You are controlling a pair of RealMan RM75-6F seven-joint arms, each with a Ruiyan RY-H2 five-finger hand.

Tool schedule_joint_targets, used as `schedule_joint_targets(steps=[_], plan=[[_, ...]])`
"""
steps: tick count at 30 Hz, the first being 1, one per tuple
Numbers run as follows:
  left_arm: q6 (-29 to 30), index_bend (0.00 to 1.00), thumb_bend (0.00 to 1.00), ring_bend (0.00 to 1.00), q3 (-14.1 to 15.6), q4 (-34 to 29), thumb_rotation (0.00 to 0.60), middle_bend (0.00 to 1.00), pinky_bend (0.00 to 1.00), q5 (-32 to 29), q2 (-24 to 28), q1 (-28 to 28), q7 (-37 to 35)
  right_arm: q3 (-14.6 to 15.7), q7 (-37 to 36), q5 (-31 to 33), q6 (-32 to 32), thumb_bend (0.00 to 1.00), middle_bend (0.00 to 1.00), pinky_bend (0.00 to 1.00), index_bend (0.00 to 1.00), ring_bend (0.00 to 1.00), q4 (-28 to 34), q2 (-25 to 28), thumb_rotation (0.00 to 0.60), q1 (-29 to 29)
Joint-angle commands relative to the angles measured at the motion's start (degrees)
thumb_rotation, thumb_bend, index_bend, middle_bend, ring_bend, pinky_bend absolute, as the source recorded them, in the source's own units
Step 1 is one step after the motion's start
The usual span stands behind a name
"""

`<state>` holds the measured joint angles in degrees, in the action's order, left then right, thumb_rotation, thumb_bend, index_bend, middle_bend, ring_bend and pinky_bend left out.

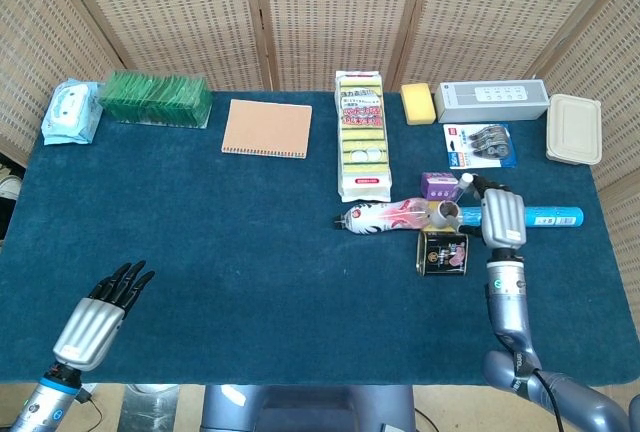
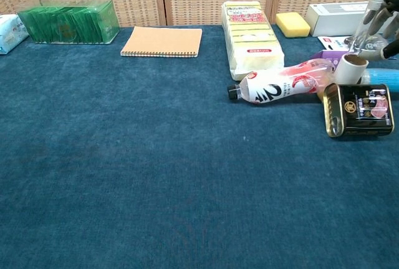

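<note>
My right hand (image 1: pixel 502 218) hovers over the white roll (image 1: pixel 446 215), fingers loosely parted, holding a clear tube with a white cap. The roll sits upright between the bottle (image 1: pixel 385 217) at its 9 o'clock and the tin (image 1: pixel 443 252) at 6. Light and stiff, I judge; best pinched across its sides. My left hand (image 1: pixel 100 314) lies open. The lidded box (image 1: pixel 574 129) hides its contents.

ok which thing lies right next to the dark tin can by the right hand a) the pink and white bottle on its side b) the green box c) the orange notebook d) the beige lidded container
a: the pink and white bottle lies on its side just up and left of the dark tin can, close to the right hand; the others sit near the table's far edge.
</note>
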<state>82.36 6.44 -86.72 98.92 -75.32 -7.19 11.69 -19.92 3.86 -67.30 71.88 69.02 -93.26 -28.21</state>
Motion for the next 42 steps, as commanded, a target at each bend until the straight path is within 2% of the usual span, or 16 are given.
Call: schedule_joint_targets(steps=[1,8,18,42], plan=[[0.0,0.03,0.21,0.01,0.0,0.0,0.600,0.02,0.21,0.0,0.0,0.0,0.0,-0.1,0.0,0.2,0.3,0.21,0.48,0.46,0.40,0.51,-0.4,-0.5,0.600,-0.1],[0.1,0.03,0.21,0.01,0.1,0.0,0.600,0.02,0.21,0.1,0.1,0.0,-0.1,-0.4,-0.3,0.6,0.7,0.22,0.53,0.49,0.43,0.56,-1.2,-1.2,0.600,-0.2],[-0.5,0.03,0.21,0.01,0.1,-0.1,0.600,0.02,0.21,-0.2,0.0,-0.1,0.3,-2.8,0.1,4.6,0.5,0.22,0.53,0.49,0.43,0.55,-0.4,-1.9,0.600,-0.2],[-0.5,0.03,0.20,0.01,0.2,-0.3,0.600,0.02,0.21,-0.1,0.2,-0.2,0.0,-4.4,1.1,8.5,0.3,0.23,0.53,0.49,0.43,0.56,1.3,-3.0,0.599,-0.5]])
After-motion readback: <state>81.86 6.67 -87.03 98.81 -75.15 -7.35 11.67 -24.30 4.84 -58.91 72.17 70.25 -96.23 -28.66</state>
